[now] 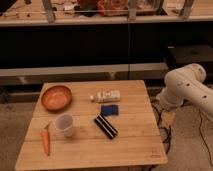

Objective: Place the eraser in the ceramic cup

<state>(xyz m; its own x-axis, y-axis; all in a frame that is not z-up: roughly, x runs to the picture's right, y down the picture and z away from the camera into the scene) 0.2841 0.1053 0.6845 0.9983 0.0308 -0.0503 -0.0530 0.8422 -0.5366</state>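
Observation:
The eraser (106, 126), a black oblong block with a pale stripe, lies flat and diagonal near the middle of the wooden table (90, 152). The ceramic cup (64, 124), small, pale and round, stands upright to the eraser's left, about a hand's width away, and looks empty. The robot's white arm (186, 86) shows, beyond the table's right edge. The gripper is open near that edge, and nothing is held over the table.
An orange-brown bowl (56, 97) sits at the back left. A white labelled bottle (106, 95) lies on its side at the back middle. A small blue square pad (109, 109) lies just behind the eraser. A carrot (46, 141) lies at the front left. Dark shelving stands behind the table.

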